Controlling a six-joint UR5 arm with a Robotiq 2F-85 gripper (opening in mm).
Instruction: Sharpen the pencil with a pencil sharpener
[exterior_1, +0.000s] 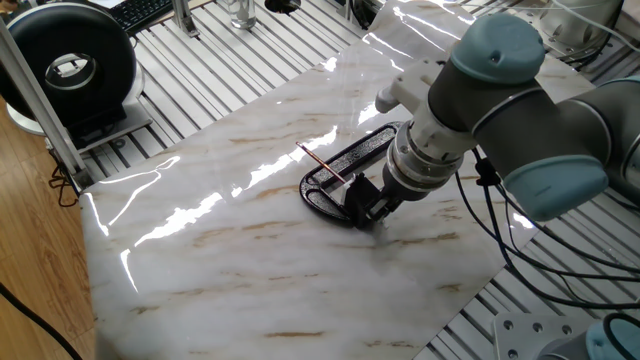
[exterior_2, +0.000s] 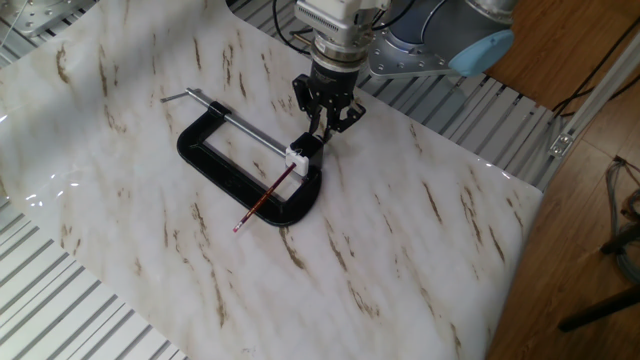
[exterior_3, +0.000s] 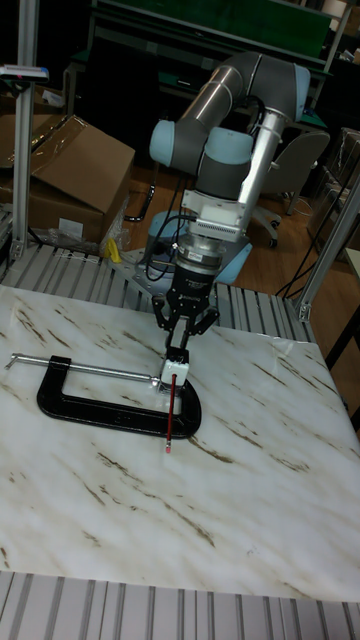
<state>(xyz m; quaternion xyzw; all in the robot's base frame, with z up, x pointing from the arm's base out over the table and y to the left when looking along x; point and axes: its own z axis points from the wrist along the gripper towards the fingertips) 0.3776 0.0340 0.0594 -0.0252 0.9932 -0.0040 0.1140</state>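
The pencil (exterior_2: 265, 198) is a thin reddish stick lying slanted across the black C-clamp's frame (exterior_2: 230, 180). Its upper end goes into a white block (exterior_2: 297, 156) at the clamp's jaw. In the tall fixed view the pencil (exterior_3: 171, 410) points toward the front of the table. The pencil sharpener (exterior_2: 311, 144) is the white block. My gripper (exterior_2: 322, 132) comes down steeply from above, its fingers drawn together on the sharpener. In one fixed view the gripper (exterior_1: 368, 205) hides the sharpener, and the pencil (exterior_1: 320, 163) sticks out to the upper left.
The clamp's silver threaded rod (exterior_2: 245, 125) runs to the upper left over the marble slab (exterior_2: 420, 250). A round black device (exterior_1: 70, 65) stands off the slab's left corner. Cables (exterior_1: 520, 250) hang at the slab's right edge. Cardboard boxes (exterior_3: 70, 170) sit behind the table.
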